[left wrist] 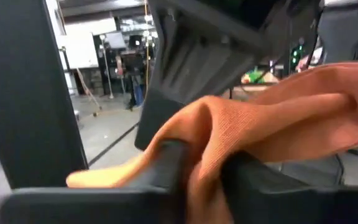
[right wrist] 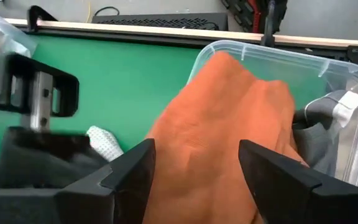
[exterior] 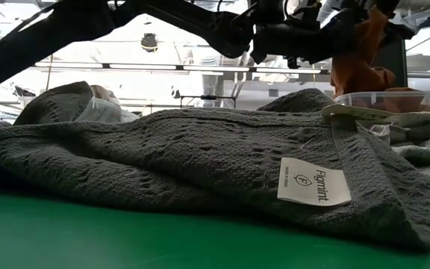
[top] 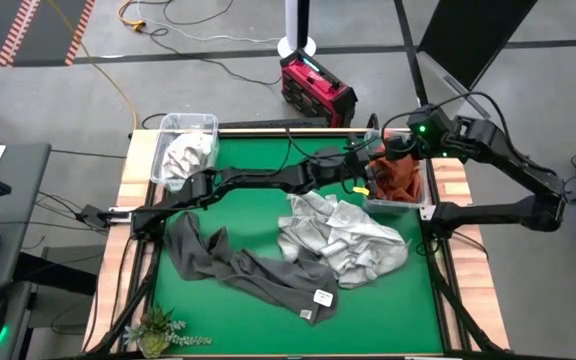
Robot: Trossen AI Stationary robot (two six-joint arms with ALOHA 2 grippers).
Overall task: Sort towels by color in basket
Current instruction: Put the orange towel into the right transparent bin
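Observation:
A rust orange towel (top: 400, 182) is bunched over the clear right bin (top: 425, 205), partly raised above it (exterior: 355, 56). My left gripper (top: 370, 172) reaches across the table to the bin and is shut on this towel (left wrist: 278, 118). My right gripper (right wrist: 194, 162) is open just above the bin, its fingers on either side of the towel's raised part (right wrist: 222, 124); I cannot tell whether they touch it. A dark grey towel (top: 238, 265) and a heap of white and grey-checked towels (top: 343, 235) lie on the green mat. My left gripper pinches a bunched fold of the rust orange towel (left wrist: 209, 146) between its two fingers (left wrist: 166, 171), several layers thick. It comes roughly level from the table's left side. The cloth spreads slack beyond the fingers, and its lower part rests in the right bin.
A second clear bin (top: 183, 150) at the far left corner holds light towels. A grey item (right wrist: 319, 134) lies in the right bin beside the orange towel. A small plant (top: 153, 330) stands at the near left corner. The two arms are close together over the right bin.

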